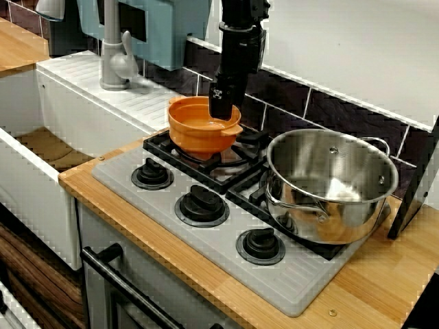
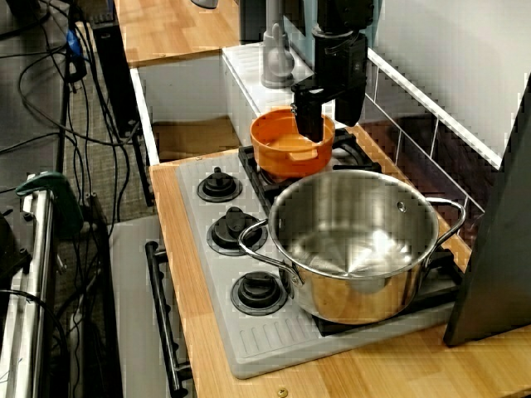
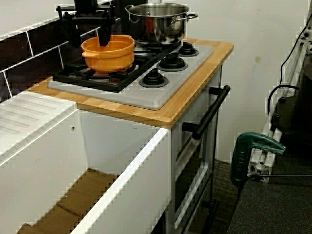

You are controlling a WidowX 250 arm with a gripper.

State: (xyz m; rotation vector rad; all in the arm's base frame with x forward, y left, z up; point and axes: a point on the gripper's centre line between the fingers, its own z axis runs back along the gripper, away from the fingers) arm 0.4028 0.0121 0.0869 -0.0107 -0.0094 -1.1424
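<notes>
Fingers (image 3: 103, 36) on my gripper (image 3: 87, 40) look spread, straddling the rim of the orange bowl (image 1: 199, 133), one inside and one on the wall side. Bowl's on the back burner of the stove (image 1: 302, 288), just beside the steel pot (image 1: 329, 199)

Even, fairly bright indoor light falls from above in all three views. Shadows are soft, as under the round orange plastic bowl (image 1: 199, 130). The shiny round steel pot (image 1: 329, 192) shows white glare at 3 o'clock in the front view. Edges look jagged and blocky throughout. From the sink's end, the deep white sink basin (image 3: 44, 165) is shaded at 7 o'clock.
</notes>
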